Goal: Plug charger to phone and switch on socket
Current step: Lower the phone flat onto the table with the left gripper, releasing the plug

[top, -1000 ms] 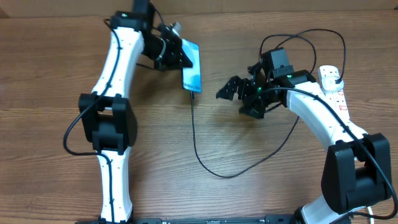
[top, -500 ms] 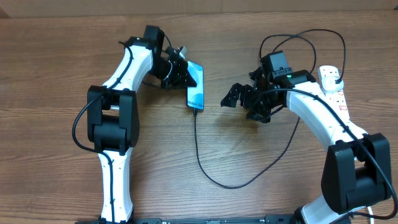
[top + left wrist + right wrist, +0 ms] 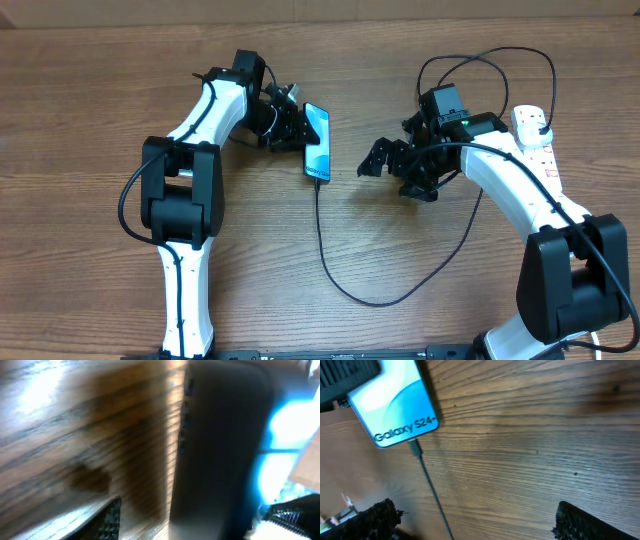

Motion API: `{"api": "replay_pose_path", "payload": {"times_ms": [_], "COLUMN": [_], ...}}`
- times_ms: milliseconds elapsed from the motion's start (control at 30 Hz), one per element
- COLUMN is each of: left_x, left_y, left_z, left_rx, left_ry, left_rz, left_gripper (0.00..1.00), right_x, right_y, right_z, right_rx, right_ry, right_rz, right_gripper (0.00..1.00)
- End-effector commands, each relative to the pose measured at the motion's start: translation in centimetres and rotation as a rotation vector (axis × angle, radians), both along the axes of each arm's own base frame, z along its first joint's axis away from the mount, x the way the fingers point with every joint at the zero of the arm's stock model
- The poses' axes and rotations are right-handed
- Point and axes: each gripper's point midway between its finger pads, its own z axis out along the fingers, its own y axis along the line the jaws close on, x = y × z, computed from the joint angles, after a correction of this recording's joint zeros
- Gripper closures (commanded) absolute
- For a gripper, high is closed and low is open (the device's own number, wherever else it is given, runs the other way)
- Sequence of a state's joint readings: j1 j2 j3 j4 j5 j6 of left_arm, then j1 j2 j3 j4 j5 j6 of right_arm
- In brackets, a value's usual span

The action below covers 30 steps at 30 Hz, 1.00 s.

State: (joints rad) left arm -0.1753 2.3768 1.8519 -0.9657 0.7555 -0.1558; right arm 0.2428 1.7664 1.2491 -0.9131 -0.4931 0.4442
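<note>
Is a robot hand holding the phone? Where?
Probably not: the left gripper straddles the phone at its side edge, but wood shows between one finger and it. The right gripper is open, empty.

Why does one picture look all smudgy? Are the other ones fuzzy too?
Left wrist: badly smeared, the phone is just a dark blur with a blue glow at the right. Right wrist: sharp, "Galaxy S24" is readable and the thin charger is crisp. Overhead: clear, evenly lit, only soft shadows.

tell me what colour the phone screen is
The phone screen is light blue fading to white; the right wrist view shows it best.
</note>
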Motion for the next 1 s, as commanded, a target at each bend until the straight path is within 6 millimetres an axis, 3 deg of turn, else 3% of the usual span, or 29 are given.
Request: {"api": "replay_pose_path", "payload": {"times_ms": [0, 200, 467, 667, 767, 900, 967], "left_x": [0.4, 0.4, 0.6, 0.6, 0.5, 0.4, 0.4], "left_y": [0.6, 2.1, 3.3, 3.6, 3.5, 3.0, 3.0], "left_z": [1.4, 0.2, -0.6, -0.8, -0.7, -0.4, -0.4], "left_rx": [0.032, 0.141, 0.23, 0.247, 0.24, 0.206, 0.206], "left_ry": [-0.043, -0.044, -0.054, -0.054, -0.051, -0.046, -0.046], "left_rz": [0.005, 0.014, 0.022, 0.023, 0.022, 0.019, 0.019], "left_gripper": [0.3, 0.02, 0.01, 0.27, 0.51, 0.58, 0.56], "right_x": [0.6, 0.2, -0.1, -0.1, -0.1, -0.1, -0.1], "right_y": [-0.5, -0.8, -0.9, -0.9, -0.9, -0.8, -0.8], "right_z": [0.6, 0.5, 0.5, 0.5, 0.5, 0.5, 0.5], "right_rx": [-0.025, -0.03, -0.034, -0.033, -0.033, -0.033, -0.033], "right_ry": [-0.035, -0.016, 0.0, -0.001, -0.003, -0.002, -0.002], "right_rz": [-0.008, -0.01, -0.011, -0.012, -0.012, -0.011, -0.011], "right_gripper": [0.0, 0.0, 0.0, 0.0, 0.0, 0.0, 0.0]}}
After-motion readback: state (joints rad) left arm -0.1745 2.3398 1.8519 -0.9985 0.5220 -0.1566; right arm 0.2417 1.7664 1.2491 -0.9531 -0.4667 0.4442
